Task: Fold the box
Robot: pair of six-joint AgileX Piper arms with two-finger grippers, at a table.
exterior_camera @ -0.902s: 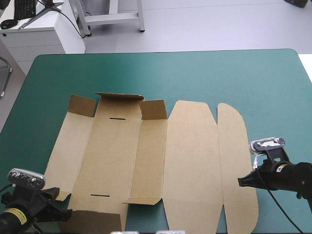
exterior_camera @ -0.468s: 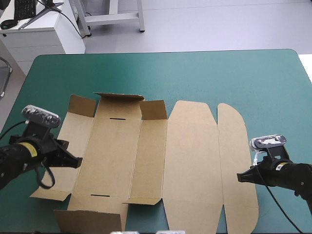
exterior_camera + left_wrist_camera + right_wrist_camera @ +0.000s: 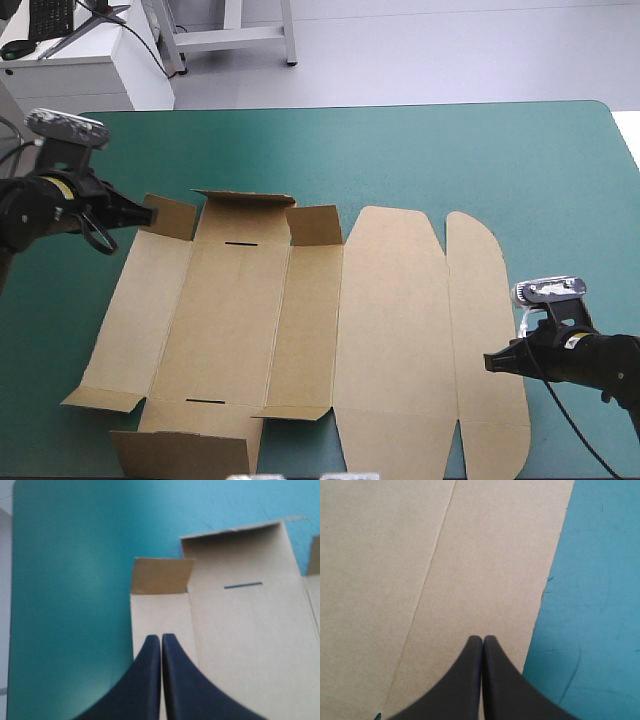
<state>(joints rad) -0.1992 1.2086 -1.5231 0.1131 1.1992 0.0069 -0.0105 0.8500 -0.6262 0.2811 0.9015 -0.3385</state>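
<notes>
The brown box lies spread out as a cut sheet in the middle of the table, its small flaps at the far edge tilted up. My left gripper is shut and empty, its tip just beside the raised far-left flap. In the left wrist view the gripper hangs over the left panel, with that flap and the slotted panel ahead. My right gripper is shut, its tip over the rounded right panel's middle. In the right wrist view this gripper sits above bare board.
The teal-green cover shows wide beyond the box's far edge and along its right side. At the near-left corner two flaps stand slightly raised close to the table's front edge.
My left arm has travelled from the box's near-left corner along its left side to the far-left flap. The near-left flaps now sit a little raised. The right gripper has barely moved.
</notes>
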